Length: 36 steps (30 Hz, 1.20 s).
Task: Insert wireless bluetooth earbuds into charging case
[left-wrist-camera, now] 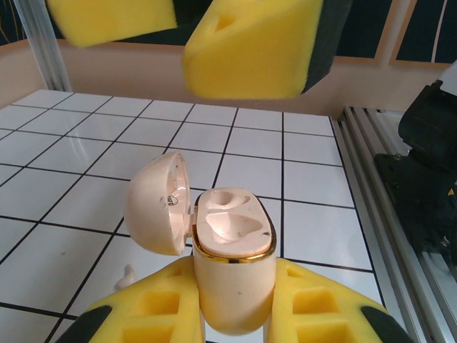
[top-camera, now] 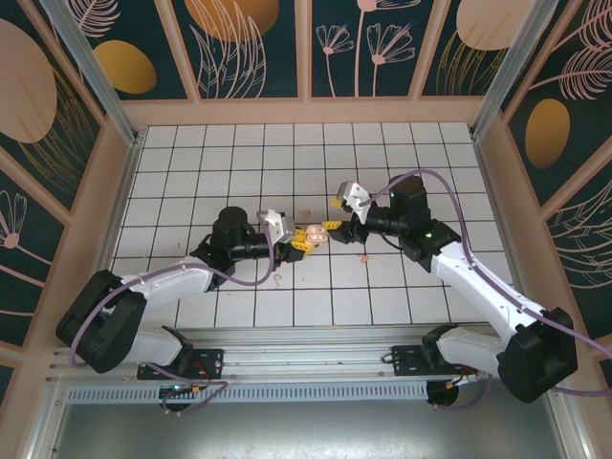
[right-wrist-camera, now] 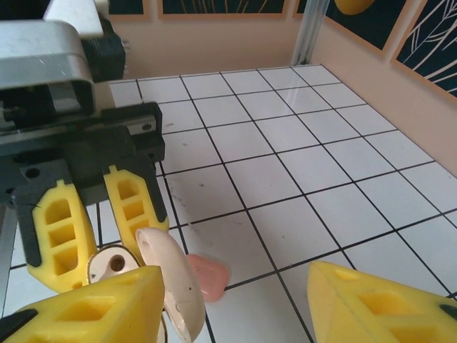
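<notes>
- Two moulded wells in the pale beige, gold-rimmed plastic charging case (left-wrist-camera: 232, 236) stand empty. Its domed lid (left-wrist-camera: 158, 204) is swung open to one side, and no earbud is seated yet.
- Clamped on the case's lower body, the left claw (left-wrist-camera: 232, 314) holds it upright above the white tiled tabletop (left-wrist-camera: 314, 229). It should stay level and steady so the wells face up.
- Just beside the case hangs the right claw (right-wrist-camera: 235, 307), its yellow foam fingers apart with nothing between them.
- Loose on the tabletop near the case lie a tiny salmon-pink stemmed earbud (top-camera: 361, 256) on the right arm's side and a pale beige earbud (top-camera: 277, 278) on the near side. A pinkish speck (top-camera: 306, 204) beyond the case is too small to be sure of.
- Likely next, the right claw goes down for one bud. The beige one probably matches this case.
- Pinch the bud by its head so the stem hangs free.
- Lower it stem-first into a well, approaching from the side away from the lid so the lid is not knocked shut.
</notes>
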Tool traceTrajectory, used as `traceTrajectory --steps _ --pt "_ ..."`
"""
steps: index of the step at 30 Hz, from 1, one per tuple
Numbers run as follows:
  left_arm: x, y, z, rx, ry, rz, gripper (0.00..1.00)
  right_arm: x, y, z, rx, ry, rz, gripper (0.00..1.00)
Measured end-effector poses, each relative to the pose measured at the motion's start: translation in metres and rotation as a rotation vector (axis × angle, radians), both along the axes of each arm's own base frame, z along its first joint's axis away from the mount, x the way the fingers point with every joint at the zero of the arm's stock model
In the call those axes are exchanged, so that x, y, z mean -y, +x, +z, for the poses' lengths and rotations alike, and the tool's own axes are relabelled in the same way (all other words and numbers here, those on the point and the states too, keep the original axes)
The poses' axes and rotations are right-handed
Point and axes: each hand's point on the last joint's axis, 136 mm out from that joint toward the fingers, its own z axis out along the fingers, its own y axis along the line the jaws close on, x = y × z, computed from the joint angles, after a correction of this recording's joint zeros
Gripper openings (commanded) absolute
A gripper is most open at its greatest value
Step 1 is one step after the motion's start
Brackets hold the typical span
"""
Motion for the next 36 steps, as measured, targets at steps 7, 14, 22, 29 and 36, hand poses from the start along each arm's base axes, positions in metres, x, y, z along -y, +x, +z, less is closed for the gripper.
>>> traceTrajectory --steps 7,14,22,29,36 --pt "0.003 0.004 0.003 -0.017 -0.038 0.009 0.18 0.009 0.000 0.008 -0.003 0.030 0.000 0.56" --pt "0.003 0.005 -0.002 -0.034 -0.043 0.017 0.16 0.024 0.007 -0.017 0.043 -0.106 -0.029 0.56" --pt "-0.006 0.007 -0.037 -0.106 -0.020 0.090 0.14 0.048 0.036 -0.077 0.095 -0.436 -0.049 0.54" --pt "-0.017 0.009 -0.057 -0.148 -0.020 0.165 0.14 0.073 0.054 -0.157 0.043 -0.759 0.004 0.53" --pt "-0.041 0.019 -0.070 -0.212 -0.063 0.257 0.14 0.083 0.066 -0.209 -0.021 -0.938 0.103 0.50"
